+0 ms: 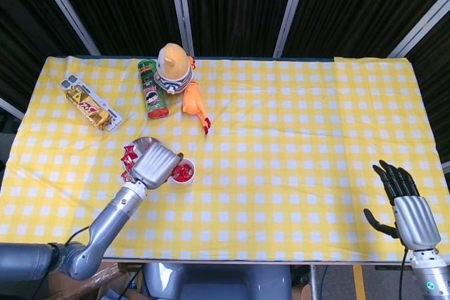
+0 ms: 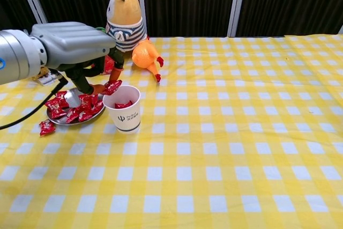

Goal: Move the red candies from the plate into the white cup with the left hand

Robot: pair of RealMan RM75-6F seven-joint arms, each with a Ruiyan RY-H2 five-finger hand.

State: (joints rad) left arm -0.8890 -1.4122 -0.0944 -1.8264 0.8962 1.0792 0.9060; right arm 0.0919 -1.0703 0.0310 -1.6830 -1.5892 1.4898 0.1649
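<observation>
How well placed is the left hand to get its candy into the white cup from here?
Probably well. The left hand pinches a red candy just above the near-left rim of the white cup, whose mouth is open with a few candies inside. Nothing stands between them; the plate sits beside it.

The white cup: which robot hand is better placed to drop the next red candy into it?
The left robot hand. It pinches a red candy just above the white cup, beside the plate. The right robot hand is empty at the table's far right edge.
</observation>
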